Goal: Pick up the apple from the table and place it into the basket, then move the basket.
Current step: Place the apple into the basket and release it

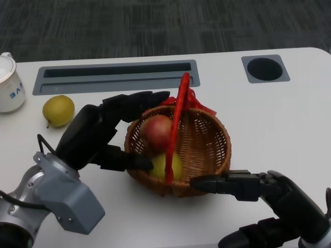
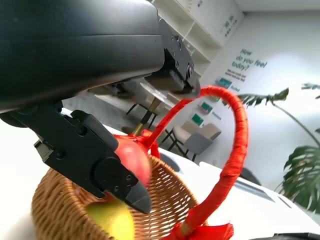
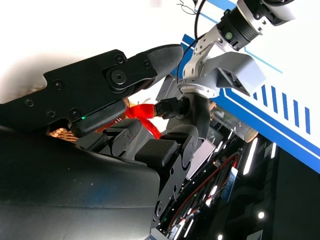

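The red apple lies inside the wicker basket, beside a yellow-green fruit and under the red handle. My left hand spans the basket's left side with its fingers spread. The upper fingers reach the far rim by the handle, and the thumb lies over the near left rim. It holds nothing. In the left wrist view the apple sits free between the fingers of that hand. My right hand is at the lower right, one fingertip against the basket's front wall, the fingers extended and empty.
A yellow pear lies on the white table left of the left hand. A white mug stands at the far left edge. Behind the basket are a grey slot and a round grey hole.
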Available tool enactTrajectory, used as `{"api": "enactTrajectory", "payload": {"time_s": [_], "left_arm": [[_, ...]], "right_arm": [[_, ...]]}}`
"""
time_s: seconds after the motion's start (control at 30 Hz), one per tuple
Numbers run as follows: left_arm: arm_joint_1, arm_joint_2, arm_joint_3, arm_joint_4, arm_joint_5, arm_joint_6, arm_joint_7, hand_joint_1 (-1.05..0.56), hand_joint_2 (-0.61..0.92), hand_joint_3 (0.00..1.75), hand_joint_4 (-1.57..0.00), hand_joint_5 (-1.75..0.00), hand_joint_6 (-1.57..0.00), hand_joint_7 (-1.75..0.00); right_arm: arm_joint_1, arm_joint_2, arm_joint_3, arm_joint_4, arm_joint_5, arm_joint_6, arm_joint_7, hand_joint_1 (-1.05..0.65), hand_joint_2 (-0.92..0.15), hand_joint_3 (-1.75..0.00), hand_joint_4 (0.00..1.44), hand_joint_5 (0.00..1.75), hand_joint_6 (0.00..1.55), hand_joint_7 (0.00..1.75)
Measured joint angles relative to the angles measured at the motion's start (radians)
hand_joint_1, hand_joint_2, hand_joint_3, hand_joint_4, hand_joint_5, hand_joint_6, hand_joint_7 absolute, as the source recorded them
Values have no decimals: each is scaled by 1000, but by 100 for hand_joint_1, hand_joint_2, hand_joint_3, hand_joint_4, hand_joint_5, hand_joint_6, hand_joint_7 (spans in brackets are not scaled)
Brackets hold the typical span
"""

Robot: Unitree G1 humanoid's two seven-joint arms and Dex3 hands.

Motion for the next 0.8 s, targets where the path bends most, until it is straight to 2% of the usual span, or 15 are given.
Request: {"api": "enactTrajectory", "payload": {"time_s": [0.13, 0.4, 0.63, 0.8], "left_arm": [[0, 12, -4, 14, 0, -21, -19, -88, 76, 2, -8, 0, -12, 0], [-7, 20, -4, 40, -20, -50, -39, -93, 83, 2, -12, -1, -17, -2], [4, 20, 5, 18, -24, -64, -42, -80, 76, 0, -21, -3, -24, -2], [73, 21, 16, -40, -67, -83, -50, -72, 70, 0, -29, -5, -29, -3]], "right_arm": [[0, 0, 0, 0, 3, 0, 0, -47, -85, 0, 68, 0, 64, 0], [0, -8, -1, -6, 23, 0, 3, -45, -85, 0, 67, 0, 63, 0], [-33, -52, -29, -15, 18, -37, 11, -47, -88, -1, 65, 0, 60, 0], [-83, -98, -60, -17, 10, -55, 13, -49, -88, 0, 65, 0, 60, 0]]}}
